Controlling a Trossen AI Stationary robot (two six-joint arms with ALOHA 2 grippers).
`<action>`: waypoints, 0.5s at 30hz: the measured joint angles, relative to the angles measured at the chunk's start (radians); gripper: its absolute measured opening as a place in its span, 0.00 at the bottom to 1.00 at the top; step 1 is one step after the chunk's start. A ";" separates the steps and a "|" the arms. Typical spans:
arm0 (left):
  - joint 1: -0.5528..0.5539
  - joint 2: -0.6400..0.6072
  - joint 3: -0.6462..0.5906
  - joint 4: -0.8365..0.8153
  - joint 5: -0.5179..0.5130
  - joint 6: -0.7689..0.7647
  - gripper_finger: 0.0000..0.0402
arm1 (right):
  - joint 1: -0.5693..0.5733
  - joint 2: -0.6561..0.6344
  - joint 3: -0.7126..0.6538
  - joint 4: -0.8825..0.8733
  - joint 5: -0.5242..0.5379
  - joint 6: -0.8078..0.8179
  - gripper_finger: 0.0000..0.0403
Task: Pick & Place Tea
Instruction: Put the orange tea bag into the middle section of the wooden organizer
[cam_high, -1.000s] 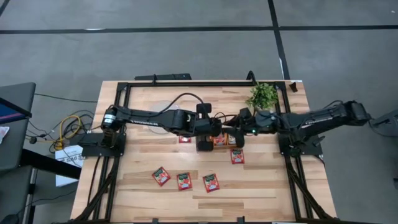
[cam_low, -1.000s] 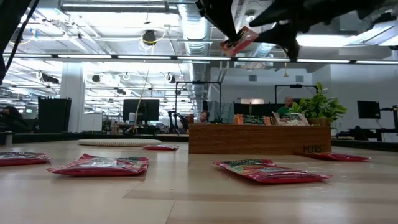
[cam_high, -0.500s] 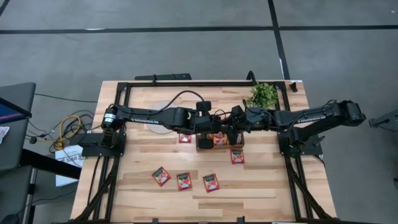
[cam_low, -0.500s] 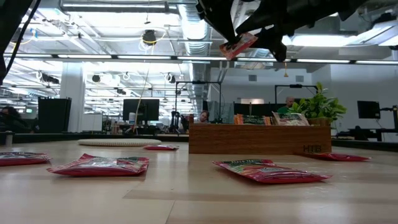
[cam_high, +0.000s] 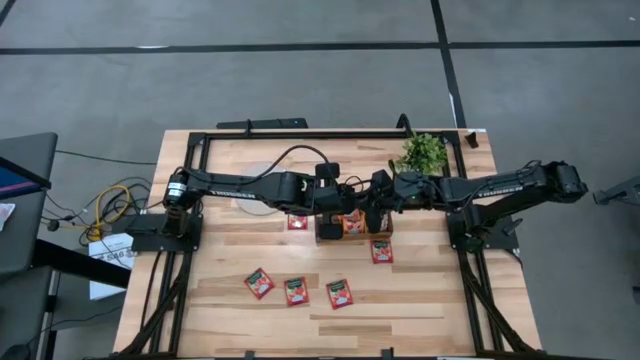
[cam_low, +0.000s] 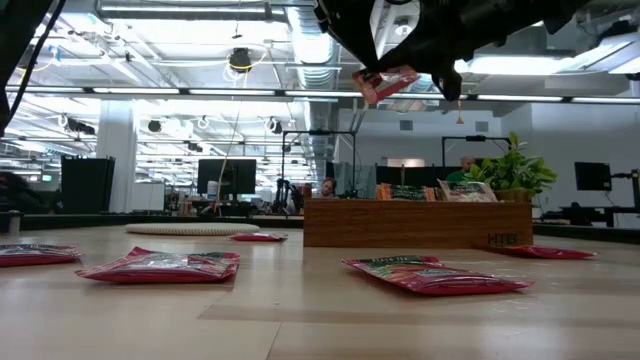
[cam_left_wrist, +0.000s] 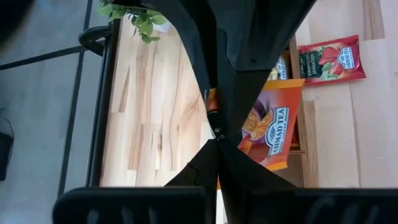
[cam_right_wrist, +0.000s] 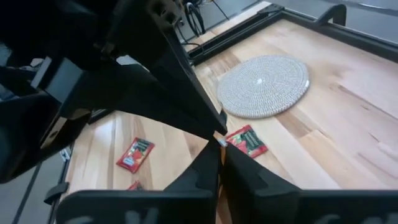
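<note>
An orange tea sachet (cam_left_wrist: 268, 127) hangs high over the brown wooden tray (cam_low: 415, 225). It shows in the low view as the sachet (cam_low: 388, 82). My left gripper (cam_left_wrist: 216, 138) and my right gripper (cam_right_wrist: 219, 145) are both shut on it, tip to tip, above the tray's middle. In the high view the left gripper (cam_high: 345, 200) comes from the table's left and the right gripper (cam_high: 372, 198) from its right. More sachets stand in the tray. Several red sachets (cam_high: 296, 291) lie flat on the table. My left gripper pinches the orange sachet between its two fingers at one edge (cam_left_wrist: 231, 138). The fingers come from the table's left. The rest of the sachet sticks out sideways past them, clear of the tray and nearly level. My right gripper pinches the same edge of the sachet (cam_left_wrist: 211, 99) from the opposite side, coming from the table's right. Its fingertips almost meet the left gripper's. In its own wrist view only a sliver of the sachet (cam_right_wrist: 222, 142) shows, edge-on between the fingers.
A round white woven disc (cam_right_wrist: 264, 84) lies on the far left part of the table, with a red sachet (cam_right_wrist: 247, 140) beside it. A potted plant (cam_high: 422, 153) stands at the far right. Black frame rails (cam_high: 300, 135) run along the table's edges.
My right gripper has moved toward the table's left to the left gripper and has shut on the orange sachet. The sachet, which slanted upward before, now hangs closer to level. My left gripper has kept its hold.
</note>
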 joint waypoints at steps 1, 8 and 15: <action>0.000 0.000 0.000 0.000 0.003 0.000 0.00 | 0.003 0.000 0.000 0.000 0.001 -0.005 0.02; 0.001 0.000 0.000 0.002 0.006 -0.020 0.00 | 0.003 -0.001 0.000 -0.004 0.026 -0.004 0.01; 0.000 0.000 0.000 0.003 0.006 -0.045 0.05 | 0.003 -0.001 0.000 -0.007 0.029 -0.002 0.00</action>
